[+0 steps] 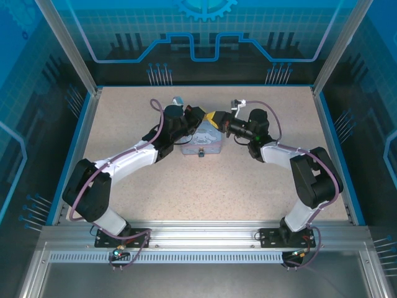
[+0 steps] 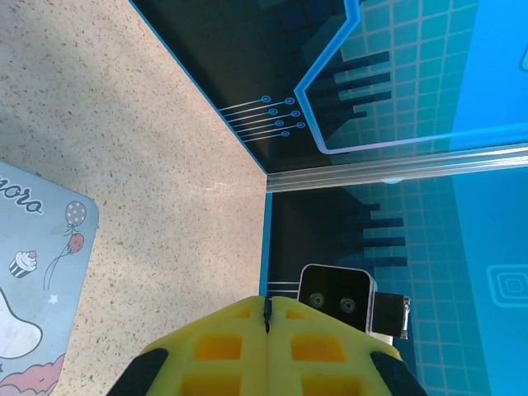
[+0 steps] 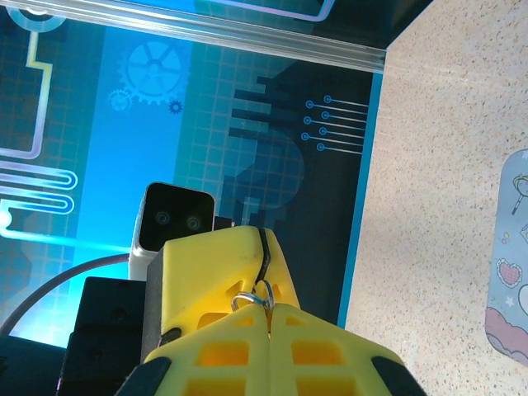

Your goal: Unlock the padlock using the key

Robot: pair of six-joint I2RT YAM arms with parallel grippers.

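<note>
Pinching the key [image 2: 266, 309] above the tin [image 1: 211, 146], the left gripper [image 2: 268, 300] meets the right gripper [image 3: 269, 307], pressed shut at a small ring [image 3: 252, 299]; a mistimed release could drop the key, while the padlock [image 1: 201, 153] seemingly hangs on the tin's front clasp.

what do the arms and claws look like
The left arm and right arm have white links between bulky black joints, with a purplish cable looping along each. The left claw and right claw each have two yellow fingers with square recessed pockets. Each wrist carries a pale camera box with two lenses.
</note>
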